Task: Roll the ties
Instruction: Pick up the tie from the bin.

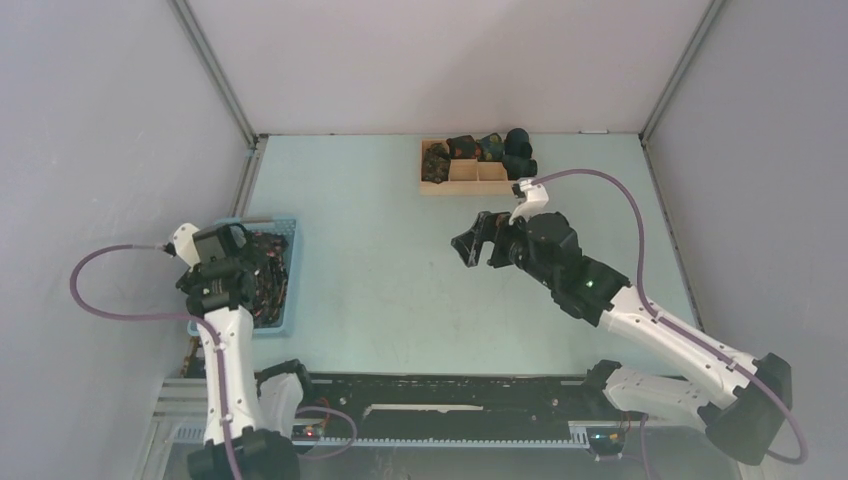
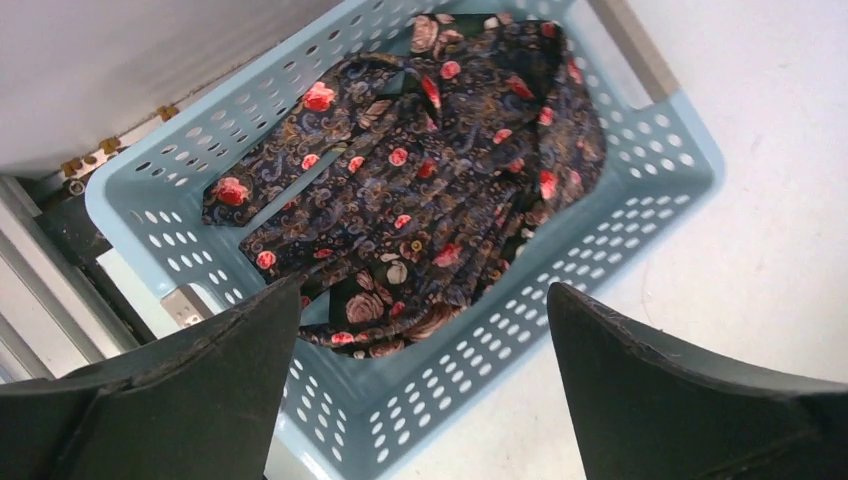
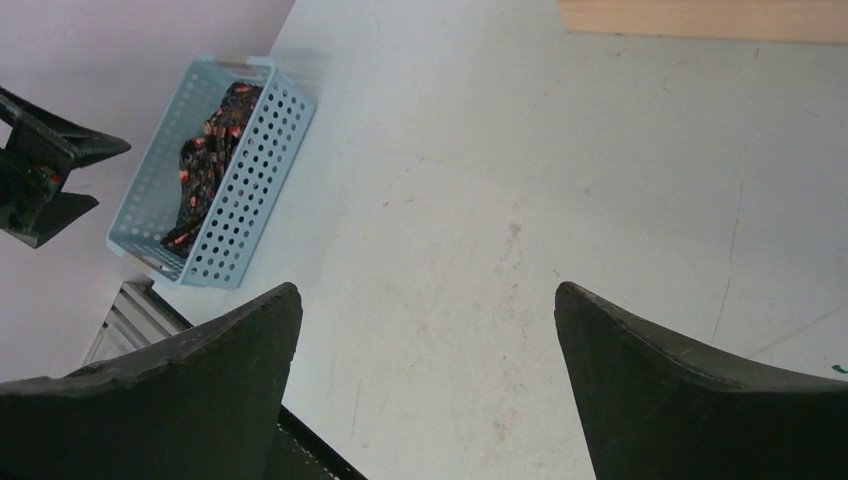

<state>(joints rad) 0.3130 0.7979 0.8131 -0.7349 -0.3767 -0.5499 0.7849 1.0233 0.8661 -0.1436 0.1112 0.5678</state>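
Some ties (image 2: 420, 180) are heaped in the basket (image 2: 640, 200), just below the left jaws.
Both pairs are spread wide and empty; the right jaws are seen well apart, right of centre.

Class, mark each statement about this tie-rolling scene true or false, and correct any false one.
1. The loose ties lie in the blue basket. True.
2. The left jaws grip a tie. False: they stand open and empty above the basket.
3. The wooden tray sits at the far side of the table. True.
4. The right jaws are shut. False: they stand open over the table.
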